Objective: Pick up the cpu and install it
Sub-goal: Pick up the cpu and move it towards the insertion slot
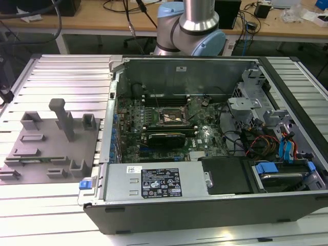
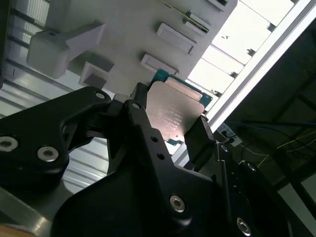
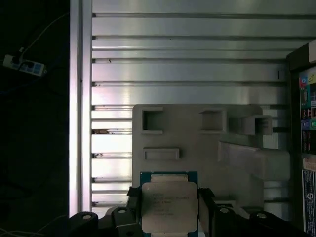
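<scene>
gripping the cpu [image 3: 168,207] by two opposite edges, the gripper [image 3: 169,193] in the first wrist view has its black fingers [image 3: 134,197] pressed against the chip's sides. the silvery top faces the camera, with a thin teal rim showing around it. the chip hangs over the grey fixture tray [image 3: 197,148], and as far as i can judge it is clear of it. the step in hand looks like the carry. it should go well if the chip is held flat, the pinch stays on the rim alone, and nothing brushes the underside. the tray's square pockets [image 3: 152,121] and narrow slot [image 3: 161,154] hold nothing i can make out.

in the second wrist view the cpu [image 2: 173,111] sits square between the fingers [image 2: 200,136], not skewed. the tray [image 2: 128,29] and its blocky post [image 2: 49,49] lie beyond it.

in the exterior view the arm [image 1: 192,23] stands at the far side, behind the open computer case [image 1: 184,72]. the case holds the motherboard [image 1: 205,136], with the metal-framed socket [image 1: 173,117] near its middle. a power supply [image 1: 154,182] runs along the near wall, and a drive [image 1: 279,174] with blue tabs sits at the exterior view's right. the tray [image 1: 46,148] lies on the slatted table [image 1: 66,66] at the exterior view's left, just beside the case and well apart from the socket. i judge that matching the chip's orientation to the socket matters more than speed.
</scene>
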`<state>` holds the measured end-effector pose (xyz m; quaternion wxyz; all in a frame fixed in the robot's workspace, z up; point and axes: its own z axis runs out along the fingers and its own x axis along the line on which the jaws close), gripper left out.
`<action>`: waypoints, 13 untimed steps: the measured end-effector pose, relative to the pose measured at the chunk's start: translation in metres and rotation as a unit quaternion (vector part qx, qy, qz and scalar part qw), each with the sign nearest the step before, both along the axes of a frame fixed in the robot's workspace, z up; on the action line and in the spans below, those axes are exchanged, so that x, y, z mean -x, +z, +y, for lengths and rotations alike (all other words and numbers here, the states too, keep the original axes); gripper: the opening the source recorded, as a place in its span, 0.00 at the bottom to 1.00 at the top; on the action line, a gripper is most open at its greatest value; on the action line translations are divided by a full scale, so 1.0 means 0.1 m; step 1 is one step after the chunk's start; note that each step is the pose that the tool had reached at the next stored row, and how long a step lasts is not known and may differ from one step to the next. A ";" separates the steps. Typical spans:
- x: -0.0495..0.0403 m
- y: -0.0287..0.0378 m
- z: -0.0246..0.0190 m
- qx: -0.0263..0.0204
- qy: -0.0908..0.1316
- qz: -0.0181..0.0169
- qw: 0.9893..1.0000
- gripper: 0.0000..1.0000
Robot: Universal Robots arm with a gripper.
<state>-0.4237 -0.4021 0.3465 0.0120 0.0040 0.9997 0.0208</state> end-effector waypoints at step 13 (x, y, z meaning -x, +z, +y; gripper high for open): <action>0.000 0.334 0.028 0.000 0.000 0.000 1.000 0.55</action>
